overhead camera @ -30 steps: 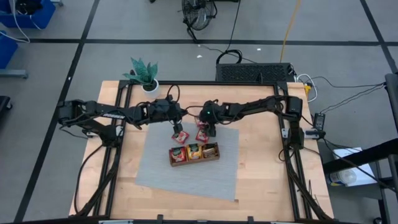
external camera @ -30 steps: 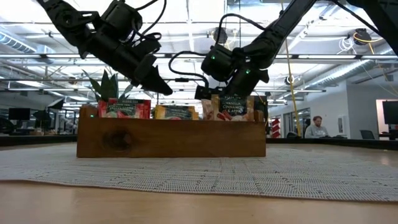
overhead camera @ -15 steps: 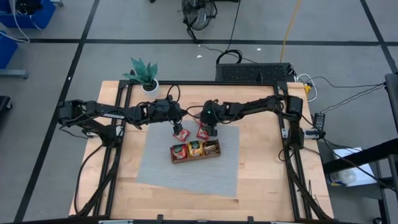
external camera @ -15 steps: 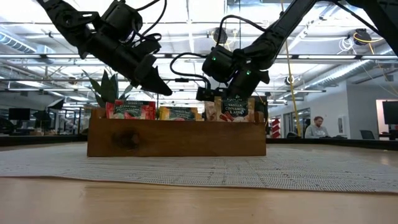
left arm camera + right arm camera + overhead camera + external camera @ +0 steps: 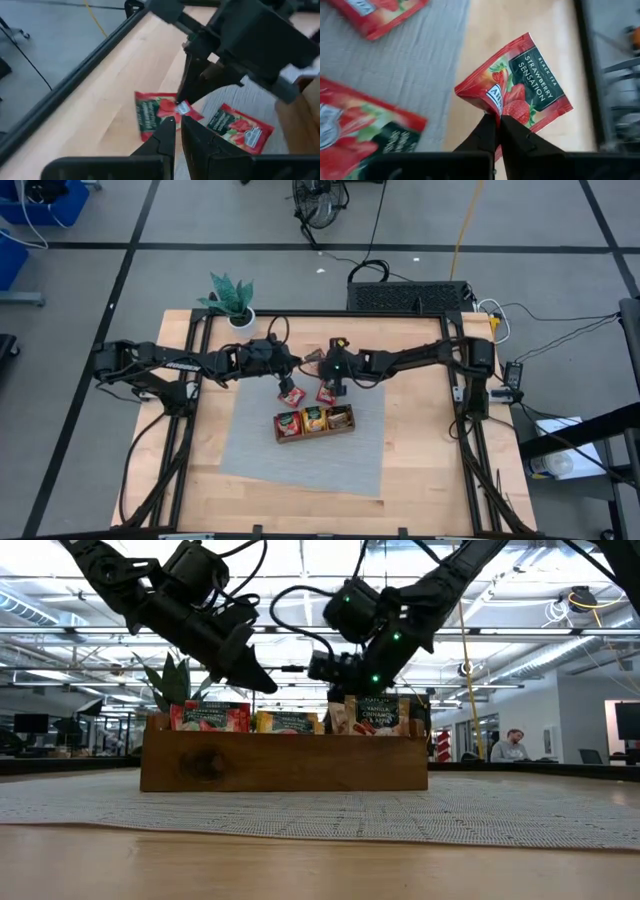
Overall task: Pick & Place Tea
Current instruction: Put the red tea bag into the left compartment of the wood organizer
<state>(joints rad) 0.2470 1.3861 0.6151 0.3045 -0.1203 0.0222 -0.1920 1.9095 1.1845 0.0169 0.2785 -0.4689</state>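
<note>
We see our right pincer [image 5: 496, 120] clamped on a red square strawberry tea sachet's [image 5: 520, 95] corner, lifted above the wooden counter [image 5: 520, 25].

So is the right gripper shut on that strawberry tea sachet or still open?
Shut on it. In its wrist view the right gripper has both fingers together, pinching a corner of the red strawberry sachet.

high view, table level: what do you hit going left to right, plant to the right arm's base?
potted plant → left gripper → red sachet pinched by right gripper → right arm's base
</note>
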